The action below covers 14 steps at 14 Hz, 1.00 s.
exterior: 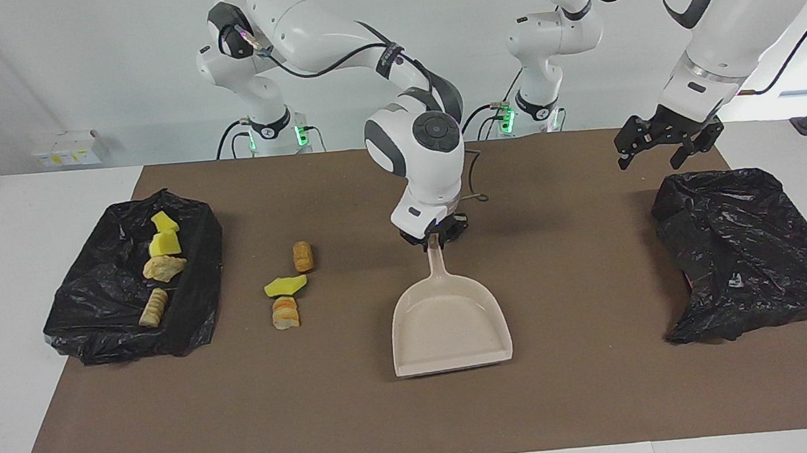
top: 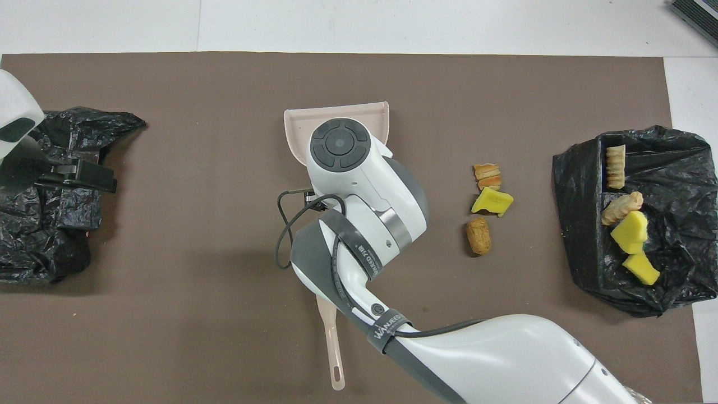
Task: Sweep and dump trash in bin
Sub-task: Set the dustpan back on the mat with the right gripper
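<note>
A smooth beige plastic dustpan (exterior: 450, 327) is gripped by its handle in the right gripper (exterior: 434, 237). The brush (top: 331, 342) is seen only overhead. The left gripper (exterior: 664, 147) is held open at upper right.

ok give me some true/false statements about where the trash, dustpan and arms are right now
1. The right pincer grips the dustpan by its handle. True.
2. Trash lies in the dustpan. False: it is empty.
3. Three trash pieces lie loose on the mat: a sponge chunk, a striped bread piece and a brown roll. True.
4. The left pincer holds the brush. False: it hangs open over the empty bin bag; the brush lies on the mat.
5. The filled bin bag holds four pieces. True.
</note>
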### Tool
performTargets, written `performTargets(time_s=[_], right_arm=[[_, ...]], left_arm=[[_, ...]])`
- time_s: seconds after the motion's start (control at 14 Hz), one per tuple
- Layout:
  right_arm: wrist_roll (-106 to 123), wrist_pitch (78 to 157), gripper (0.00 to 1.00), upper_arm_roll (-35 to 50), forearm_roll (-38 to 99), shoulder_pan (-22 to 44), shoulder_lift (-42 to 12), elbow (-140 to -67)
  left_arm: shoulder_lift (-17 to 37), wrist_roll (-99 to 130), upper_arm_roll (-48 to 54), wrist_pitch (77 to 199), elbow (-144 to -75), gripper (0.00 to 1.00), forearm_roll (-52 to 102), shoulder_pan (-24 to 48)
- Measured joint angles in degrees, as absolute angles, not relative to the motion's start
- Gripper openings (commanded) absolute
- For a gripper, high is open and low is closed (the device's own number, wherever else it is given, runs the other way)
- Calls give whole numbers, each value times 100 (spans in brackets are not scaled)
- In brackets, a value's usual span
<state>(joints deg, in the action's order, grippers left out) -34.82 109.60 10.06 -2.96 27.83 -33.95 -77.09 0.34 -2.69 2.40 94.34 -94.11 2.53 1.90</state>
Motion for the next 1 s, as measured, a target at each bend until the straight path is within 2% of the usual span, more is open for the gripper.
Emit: performTargets(time_s=[0.07, 0.14, 0.29, 0.36, 0.5, 0.57, 0.64, 0.86, 1.0], right_arm=[[-3482, 11066, 0, 1000, -288, 2765, -3402, -7722], [-3482, 11156, 5, 1000, -284, 2742, -3416, -7753], [-3482, 11258, 22, 997, -276, 2700, -3454, -7817], [-3482, 11271, 34, 997, -263, 2681, -3467, -7856], [-3482, 11278, 64, 997, -252, 2663, -3473, -7941], [-3482, 11280, 91, 998, -251, 2664, -3473, -7963], [-3481, 11279, 100, 1001, -250, 2665, -3472, -7964], [-3473, 11209, 100, 1032, -250, 2698, -3387, -7961], [-3470, 10844, 100, 1126, -250, 2738, -3132, -7986]], left_arm=[[34, -269, 240, 9434, -9411, 100, 253, 190], [34, -269, 240, 9434, -9411, 100, 253, 190], [34, -269, 240, 9434, -9411, 100, 253, 190], [34, -269, 240, 9434, -9411, 100, 253, 190], [34, -269, 240, 9434, -9411, 100, 253, 190], [34, -269, 240, 9434, -9411, 100, 253, 190], [34, -269, 240, 9434, -9411, 100, 253, 190], [34, -268, 240, 9434, -9411, 100, 253, 190], [34, -268, 240, 9434, -9411, 100, 253, 190]])
